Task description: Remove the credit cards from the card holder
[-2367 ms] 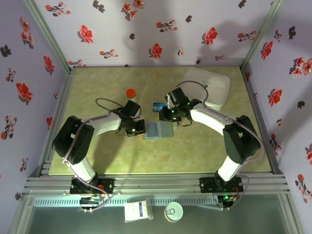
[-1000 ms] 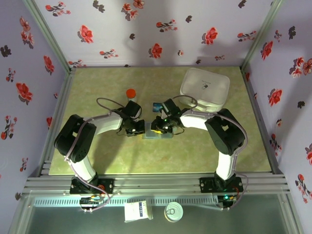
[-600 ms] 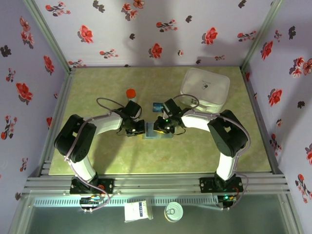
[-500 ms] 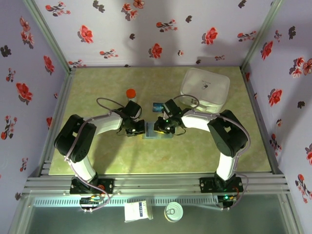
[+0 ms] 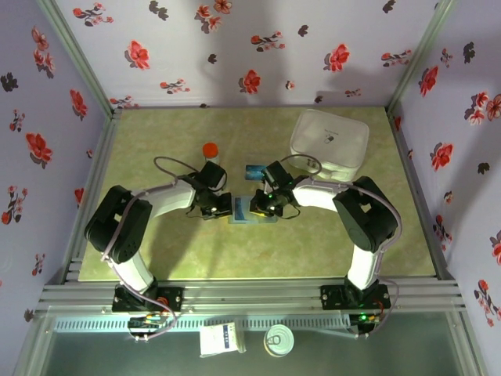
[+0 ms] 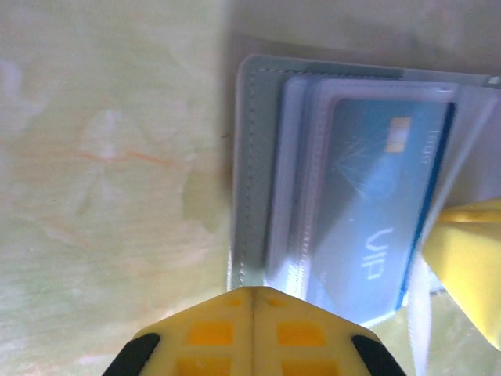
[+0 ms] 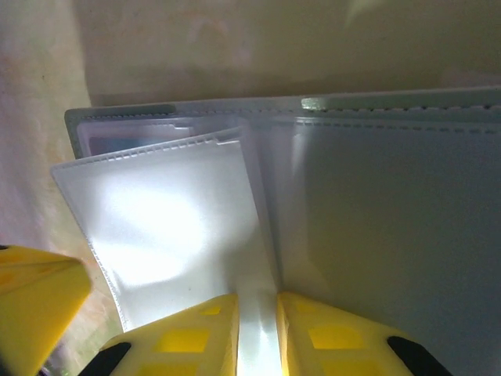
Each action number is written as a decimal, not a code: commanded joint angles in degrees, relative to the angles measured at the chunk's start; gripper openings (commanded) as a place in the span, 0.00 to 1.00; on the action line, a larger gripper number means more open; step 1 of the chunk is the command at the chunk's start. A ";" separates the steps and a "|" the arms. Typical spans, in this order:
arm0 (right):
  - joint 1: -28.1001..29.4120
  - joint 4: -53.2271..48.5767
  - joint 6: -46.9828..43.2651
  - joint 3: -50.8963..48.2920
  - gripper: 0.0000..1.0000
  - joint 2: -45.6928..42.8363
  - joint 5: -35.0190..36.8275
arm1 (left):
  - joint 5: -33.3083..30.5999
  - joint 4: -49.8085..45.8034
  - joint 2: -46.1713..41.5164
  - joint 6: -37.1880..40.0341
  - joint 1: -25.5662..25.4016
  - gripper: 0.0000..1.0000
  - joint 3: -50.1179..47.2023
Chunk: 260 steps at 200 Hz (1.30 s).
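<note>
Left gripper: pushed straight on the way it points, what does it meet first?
Probably the stitched border of the card holder, right before the left gripper and its shut jaws; contact unclear.

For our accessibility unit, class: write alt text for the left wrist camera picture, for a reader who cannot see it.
A teal-blue card marked VIP sits in the clear sleeves of an open grey-blue card holder on a yellow-green table. The left gripper, fingers shut, sits over the holder's lower edge; another yellow finger enters at right.

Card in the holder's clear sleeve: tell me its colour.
The card is teal-blue with pale lettering, clearest in the left wrist view.
</note>
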 commanded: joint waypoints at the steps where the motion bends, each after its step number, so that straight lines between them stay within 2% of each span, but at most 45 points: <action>1: -0.36 -0.18 -0.13 -1.16 0.21 -0.60 0.13 | 1.61 1.58 -2.51 -1.27 -0.33 0.11 1.70; 47: -0.36 0.66 0.29 -1.58 0.21 -0.62 -0.17 | 6.14 7.13 0.36 -4.35 -0.40 0.30 1.91; 73: -0.37 0.45 0.23 -1.91 0.22 -1.00 -0.18 | 7.52 9.27 3.11 -5.21 -0.42 0.36 2.25; 113: -0.44 0.35 0.26 -2.10 0.24 -1.66 -0.70 | 8.99 12.23 5.95 -6.34 -0.51 0.36 2.30; 169: -0.48 0.01 0.14 -2.33 0.25 -2.82 -0.33 | 10.09 14.04 7.42 -7.38 -0.86 0.27 2.56; 230: -2.03 -5.91 -1.52 -2.86 0.28 -11.90 5.63 | 10.51 11.82 6.44 -7.44 -1.49 0.25 5.11; 260: -4.71 -6.64 -1.34 -5.13 0.29 -16.45 6.31 | 10.60 11.20 7.60 -7.56 -2.67 0.30 7.53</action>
